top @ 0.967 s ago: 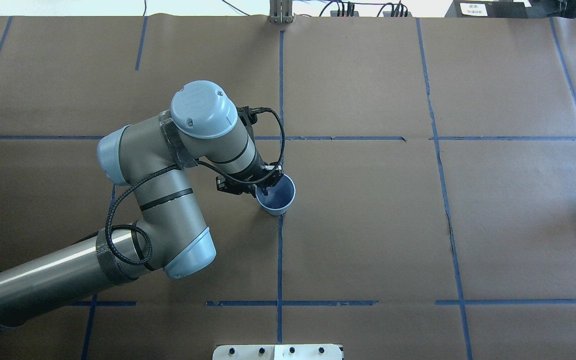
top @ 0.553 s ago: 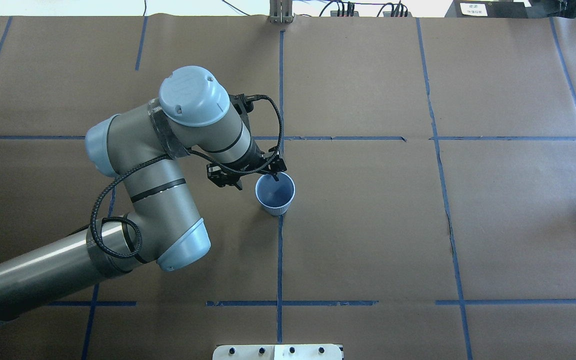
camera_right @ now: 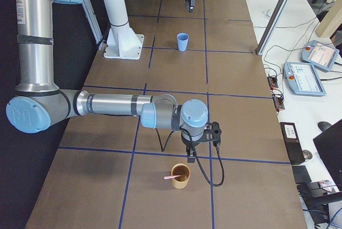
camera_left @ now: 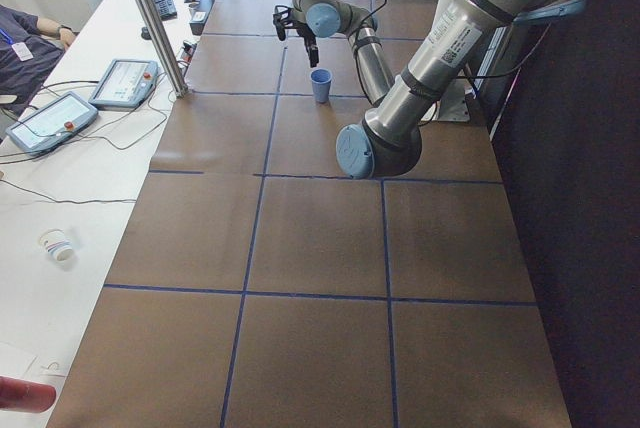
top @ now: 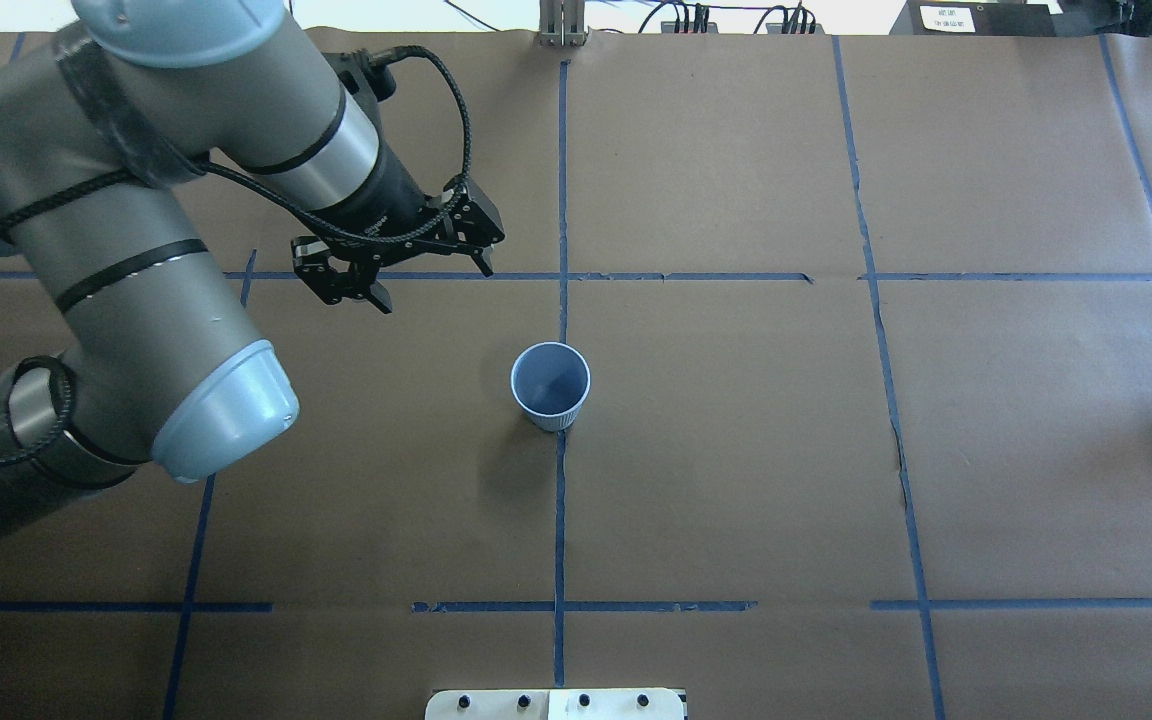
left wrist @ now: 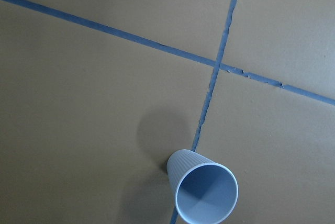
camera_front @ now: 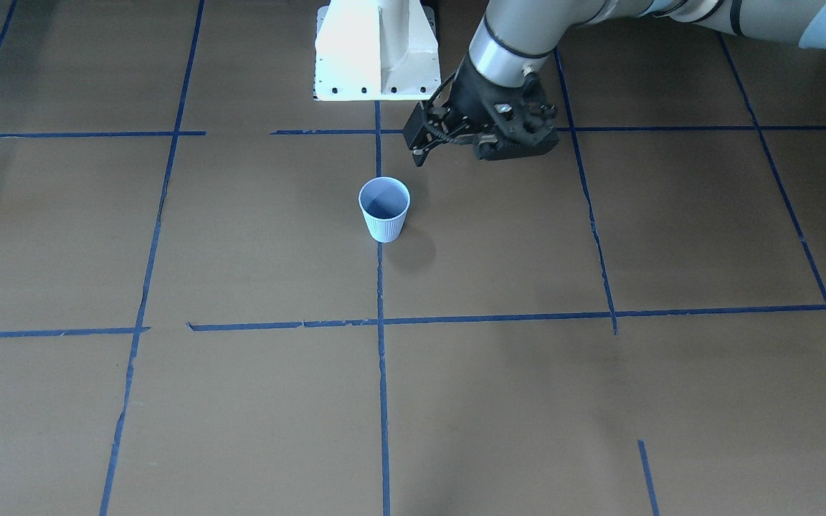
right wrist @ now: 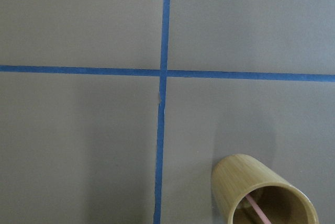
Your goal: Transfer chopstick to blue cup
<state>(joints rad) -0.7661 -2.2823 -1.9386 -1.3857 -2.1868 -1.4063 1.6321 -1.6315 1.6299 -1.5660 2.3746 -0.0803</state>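
Observation:
The blue cup (top: 550,386) stands upright on the brown paper at the table's middle, on a tape line, and looks empty; it also shows in the front view (camera_front: 384,209) and the left wrist view (left wrist: 203,193). My left gripper (top: 431,283) hangs open and empty above the table, up and left of the cup and apart from it. The pink chopstick (camera_right: 171,177) leans in a bamboo cup (camera_right: 180,175) at the table's right end, its tip over the rim; the chopstick (right wrist: 256,208) also shows inside the bamboo cup (right wrist: 246,182) from the right wrist. My right gripper (camera_right: 189,153) hovers just above that cup; it is open and empty.
Blue tape lines (top: 560,500) divide the paper-covered table into squares. The robot's white base (camera_front: 377,50) stands at the near edge. Teach pendants (camera_right: 319,55) and cables lie on the white side bench beyond a metal post (camera_right: 278,12).
My left gripper was at the blue cup's rim; it has drawn back and risen toward the far left, open. The cup stayed in place.

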